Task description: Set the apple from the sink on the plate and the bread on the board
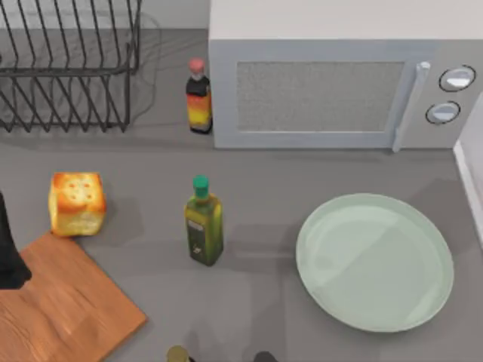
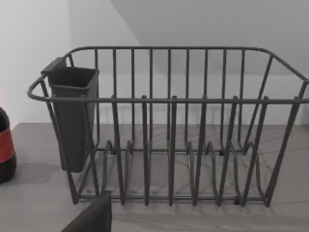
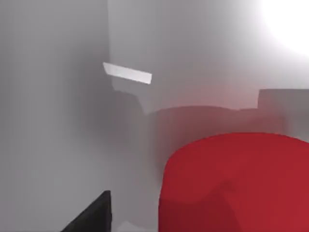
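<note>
**Two task items apart from their targets: bread off the board, apple off the plate**

Top view: bread (image 1: 76, 204) sits on the grey counter (image 1: 256, 173), just beside the far corner of the board (image 1: 64, 309), maybe touching its edge, can't tell. Board lies at the counter's near left. Plate (image 1: 375, 261) is on the right side, bare, well apart from the bread. Between them stands an olive-oil bottle (image 1: 204, 226) w/ green cap. Farther back, a sauce bottle (image 1: 198, 98) w/ red cap stands just beside the microwave (image 1: 339, 83); wire dish rack (image 1: 68, 68) at back left.

Left arm (image 1: 9, 256) is a dark shape at the left edge, over the board's left part. Left wrist view faces the rack (image 2: 169, 125) w/ its dark cutlery cup (image 2: 72, 116); pincer state can't be told.

Right wrist view: apple (image 3: 236, 183) looms large and red against pale grey sink walls (image 3: 58, 96), very near the right pincer. One dark fingertip (image 3: 91, 215) shows beside it; open or closed, can't tell.
</note>
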Controlling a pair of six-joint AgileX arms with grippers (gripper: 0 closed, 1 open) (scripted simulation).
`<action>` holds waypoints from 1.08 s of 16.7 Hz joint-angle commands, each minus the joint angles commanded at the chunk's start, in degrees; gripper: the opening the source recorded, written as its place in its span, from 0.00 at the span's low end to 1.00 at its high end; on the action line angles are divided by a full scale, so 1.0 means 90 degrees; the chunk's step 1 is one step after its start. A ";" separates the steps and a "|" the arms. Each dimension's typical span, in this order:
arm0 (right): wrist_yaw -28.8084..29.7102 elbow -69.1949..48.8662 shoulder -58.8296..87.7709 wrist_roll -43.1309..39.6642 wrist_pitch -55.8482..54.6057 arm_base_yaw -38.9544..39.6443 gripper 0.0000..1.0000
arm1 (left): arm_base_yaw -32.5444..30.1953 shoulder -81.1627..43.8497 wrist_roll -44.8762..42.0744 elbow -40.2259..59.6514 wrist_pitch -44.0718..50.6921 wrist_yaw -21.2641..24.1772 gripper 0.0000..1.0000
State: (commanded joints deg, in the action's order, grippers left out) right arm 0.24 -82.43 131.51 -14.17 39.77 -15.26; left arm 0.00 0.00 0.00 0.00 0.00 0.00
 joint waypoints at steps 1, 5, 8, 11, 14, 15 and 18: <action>0.0002 0.0121 0.0188 0.0003 -0.0300 -0.0002 1.00 | 0.0000 0.0000 0.0000 0.0000 0.0000 0.0000 1.00; 0.0005 0.0363 0.0589 0.0008 -0.0825 -0.0008 1.00 | 0.0000 0.0000 0.0000 0.0000 0.0000 0.0000 1.00; 0.0005 0.0363 0.0589 0.0008 -0.0825 -0.0008 1.00 | 0.0000 0.0000 0.0000 0.0000 0.0000 0.0000 1.00; 0.0005 0.0363 0.0589 0.0008 -0.0825 -0.0008 0.77 | 0.0000 0.0000 0.0000 0.0000 0.0000 0.0000 1.00; 0.0005 0.0363 0.0589 0.0008 -0.0825 -0.0008 0.55 | 0.0000 0.0000 0.0000 0.0000 0.0000 0.0000 1.00; 0.0005 0.0363 0.0589 0.0008 -0.0825 -0.0008 0.47 | 0.0000 0.0000 0.0000 0.0000 0.0000 0.0000 1.00; 0.0005 0.0363 0.0589 0.0008 -0.0825 -0.0008 0.25 | 0.0000 0.0000 0.0000 0.0000 0.0000 0.0000 1.00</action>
State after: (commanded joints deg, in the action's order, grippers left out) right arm 0.29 -79.16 136.81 -14.09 32.35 -15.33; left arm 0.00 0.00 0.00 0.00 0.00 0.00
